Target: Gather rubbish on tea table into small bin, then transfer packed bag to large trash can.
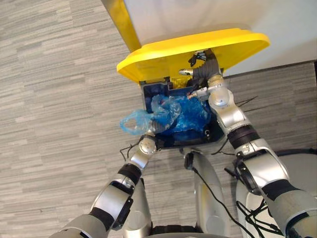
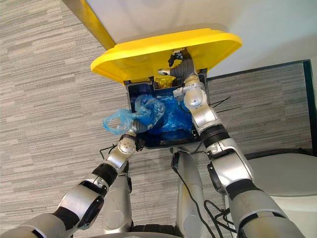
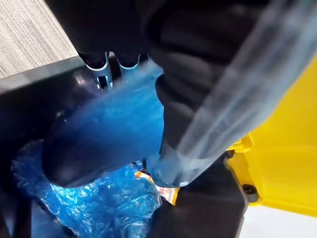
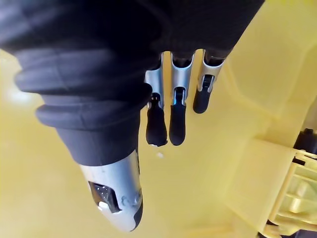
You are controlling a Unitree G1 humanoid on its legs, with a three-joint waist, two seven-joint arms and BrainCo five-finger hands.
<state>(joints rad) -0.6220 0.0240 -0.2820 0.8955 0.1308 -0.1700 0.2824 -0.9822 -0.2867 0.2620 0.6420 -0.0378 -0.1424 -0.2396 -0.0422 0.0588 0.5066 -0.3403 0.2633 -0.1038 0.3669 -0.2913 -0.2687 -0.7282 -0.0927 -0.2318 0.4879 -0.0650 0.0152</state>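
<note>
Beneath the right hand (image 1: 203, 67), whose straight fingers (image 4: 177, 114) prop the yellow lid (image 1: 163, 52) open: large trash can (image 1: 146, 96), mouth exposed.

Item: blue bag (image 1: 176, 113). Its bulk lies inside the can just beyond the left hand (image 1: 156, 129), and one lobe hangs outside the rim on that hand's outer side. Left hand is buried in plastic; its grip cannot be told.

Risks: on release the lobe's weight could drag the bag back over the rim; the lid may drop if the right hand slips.

Long axis: crosswise over the mouth, pointing from the overhanging lobe toward the right arm.
</note>
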